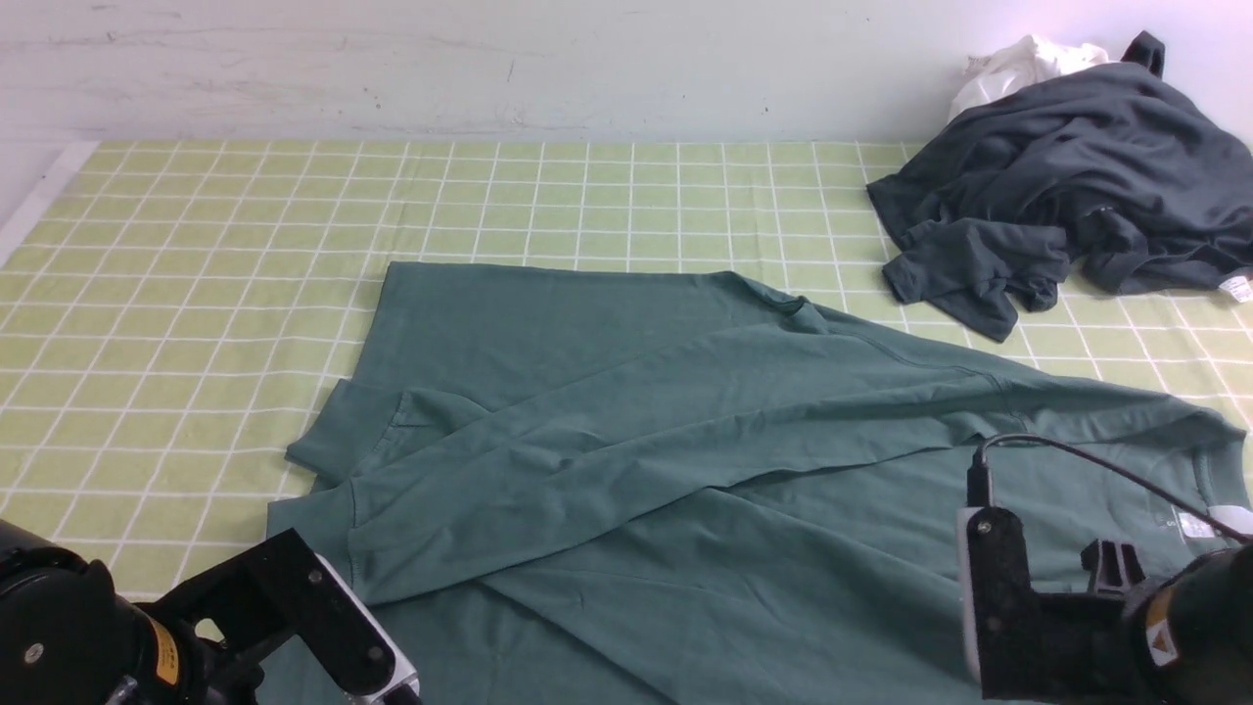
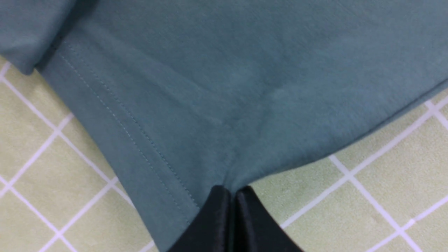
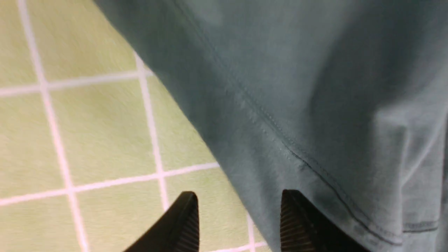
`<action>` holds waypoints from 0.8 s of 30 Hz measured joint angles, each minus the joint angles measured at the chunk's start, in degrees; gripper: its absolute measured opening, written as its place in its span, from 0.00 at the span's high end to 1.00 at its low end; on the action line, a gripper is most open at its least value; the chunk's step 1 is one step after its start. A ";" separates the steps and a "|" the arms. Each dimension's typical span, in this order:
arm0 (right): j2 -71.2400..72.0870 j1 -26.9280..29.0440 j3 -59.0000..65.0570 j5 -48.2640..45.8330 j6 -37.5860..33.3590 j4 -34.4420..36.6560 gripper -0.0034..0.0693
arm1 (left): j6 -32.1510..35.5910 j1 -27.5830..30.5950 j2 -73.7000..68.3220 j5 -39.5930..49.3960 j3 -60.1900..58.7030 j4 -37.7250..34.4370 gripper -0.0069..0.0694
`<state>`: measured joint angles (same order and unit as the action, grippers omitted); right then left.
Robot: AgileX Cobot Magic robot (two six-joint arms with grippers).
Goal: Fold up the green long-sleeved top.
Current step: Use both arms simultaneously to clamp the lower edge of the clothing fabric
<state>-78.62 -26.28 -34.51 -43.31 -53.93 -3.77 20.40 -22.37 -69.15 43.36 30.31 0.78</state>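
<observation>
We see the green long-sleeved top [image 1: 636, 421] spread across the checked counter [image 1: 196, 245], one sleeve lying across its body; the left end effector [image 2: 232, 194] pinches its hem corner, the right end effector [image 3: 239, 210] stands spread at its edge

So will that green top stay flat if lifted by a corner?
Probably not: the green top lies in soft creases, so it should flop. Where the left gripper pinches its edge, the cloth puckers, so it would likely drape and drag. It looks thin, probably light.
</observation>
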 joint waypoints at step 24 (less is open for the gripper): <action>-2.65 0.00 -8.71 -9.05 7.24 -3.81 0.94 | -9.99 3.05 0.00 5.81 13.90 -0.78 0.91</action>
<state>-81.27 -26.28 -43.21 -52.35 -46.69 -7.58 10.41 -19.32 -69.15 49.17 44.22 0.00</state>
